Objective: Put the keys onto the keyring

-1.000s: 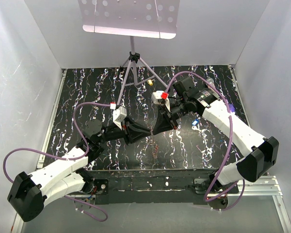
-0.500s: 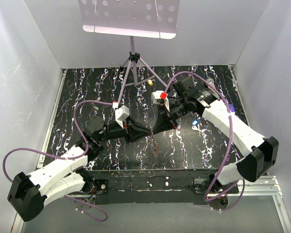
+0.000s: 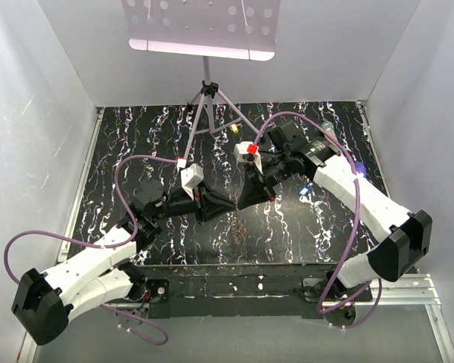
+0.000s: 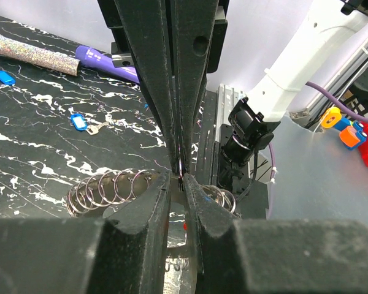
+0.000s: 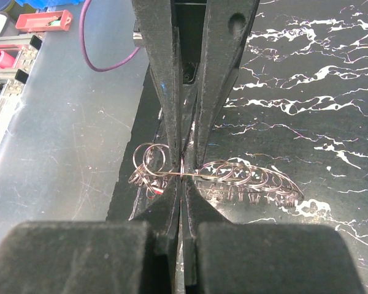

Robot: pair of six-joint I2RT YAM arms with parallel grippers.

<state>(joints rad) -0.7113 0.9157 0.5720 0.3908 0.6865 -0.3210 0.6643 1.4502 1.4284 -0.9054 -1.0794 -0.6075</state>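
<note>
Right gripper (image 5: 181,182) clenched on thin grey metal keyring of linked wire loops (image 5: 245,176); wire pinched at its tips, loops fanning to either side. Left gripper (image 4: 177,180) tip-to-tip opposite, jaws narrowly apart at same wire; grip unclear. Small blue-headed key (image 4: 80,122) ahead-left of left gripper, well apart.

- The left gripper (image 3: 229,204) and the right gripper (image 3: 238,204) meet tip to tip over the middle of the table (image 3: 136,144).
- The keyring (image 5: 245,176) sits at the tips and spreads to both sides; it hangs well above the table.
- The near key (image 4: 80,122) lies on the table beyond the keyring.
- Farther back lie the pen (image 4: 104,61) and the tube (image 4: 34,54), end to end.
- The far key (image 4: 4,77) lies just beside the tube.
- The stand (image 3: 207,89) is at the back, behind both grippers, with the back key (image 3: 234,128) near its foot.
</note>
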